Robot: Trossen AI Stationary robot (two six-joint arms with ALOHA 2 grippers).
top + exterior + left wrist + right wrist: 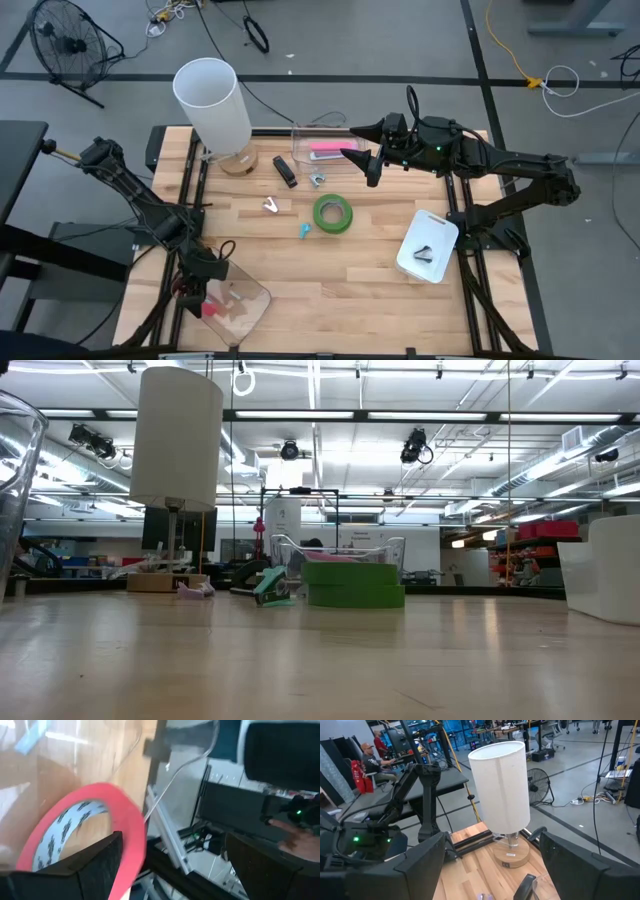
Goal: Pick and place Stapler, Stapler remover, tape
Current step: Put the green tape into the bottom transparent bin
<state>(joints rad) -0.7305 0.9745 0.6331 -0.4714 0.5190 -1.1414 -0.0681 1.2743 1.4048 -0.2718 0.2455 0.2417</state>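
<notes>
Your left tool (203, 290) sits at the bench's (340, 290) near-left corner, over the clear tray (245, 300), jaws spread wide with nothing gripped; the red tape (82, 827) is tilted up on its edge over that tray just under and beside one finger, so it looks already dropped. Moving right, a small silver remover (271, 206) and a black stapler (285, 170) lie near the lamp (213, 105); the stapler's long axis runs roughly toward and away from you. The green tape (333, 213) lies flat mid-bench, nearer your right arm. Your right tool (372, 165) hangs wide open and empty at the far side, beside the clear bin (320, 140), arm stretched leftward, pointing nearly level. The white tray (428, 245) is further right.
</notes>
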